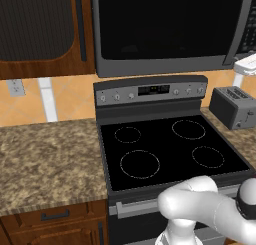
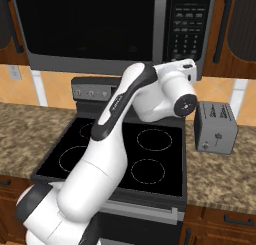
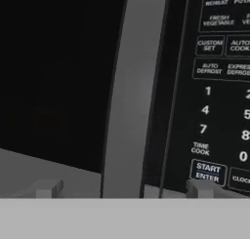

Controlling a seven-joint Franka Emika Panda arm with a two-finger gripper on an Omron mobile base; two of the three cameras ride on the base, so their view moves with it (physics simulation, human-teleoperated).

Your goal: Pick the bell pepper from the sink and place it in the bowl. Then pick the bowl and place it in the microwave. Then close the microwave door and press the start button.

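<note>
Now, door (image 2: 92, 24) looks shut and gripper (image 3: 124, 188), jaws wide and empty, sits right at the microwave (image 2: 115, 29) panel, one tip just under the start button (image 3: 209, 172), so nudge up onto it and press square.

Kitchen setting. A black glass-top stove (image 1: 170, 149) with four ring burners sits between speckled granite counter (image 1: 47, 159) sections. A grey toaster (image 2: 215, 127) stands on the right counter. Brown wood cabinets (image 1: 45, 29) hang above an orange tiled backsplash (image 1: 70, 99) bearing a wall outlet (image 1: 16, 87).
</note>
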